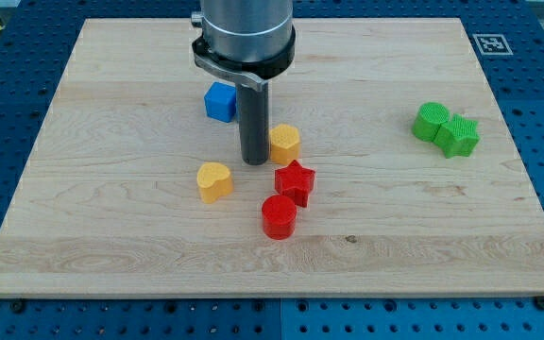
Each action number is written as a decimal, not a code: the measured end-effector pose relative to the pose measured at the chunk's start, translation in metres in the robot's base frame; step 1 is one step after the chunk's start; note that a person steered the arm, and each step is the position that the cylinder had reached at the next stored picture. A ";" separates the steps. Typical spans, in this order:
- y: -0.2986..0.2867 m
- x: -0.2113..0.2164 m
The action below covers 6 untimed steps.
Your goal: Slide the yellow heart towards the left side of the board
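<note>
The yellow heart (214,180) lies left of the board's (111,217) middle, down-left of my tip (254,161) and apart from it; I have no jaws, only a rod; the tip sits just beside a yellow block (284,144), contact unclear; the blue block (220,101) is partly hidden behind the rod; red star (296,180) touches red cylinder (279,216); two green blocks (446,128) touch at the right, their shapes hard to read.

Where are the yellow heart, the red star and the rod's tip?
yellow heart (214,180): camera view, top face.
red star (296,178): camera view, top face.
my tip (254,162): camera view, rod's lower end.
</note>
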State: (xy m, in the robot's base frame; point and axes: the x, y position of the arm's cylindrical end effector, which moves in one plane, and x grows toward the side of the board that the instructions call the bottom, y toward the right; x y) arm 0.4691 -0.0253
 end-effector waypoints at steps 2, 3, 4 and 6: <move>-0.009 0.029; -0.021 0.037; -0.047 0.045; -0.064 0.048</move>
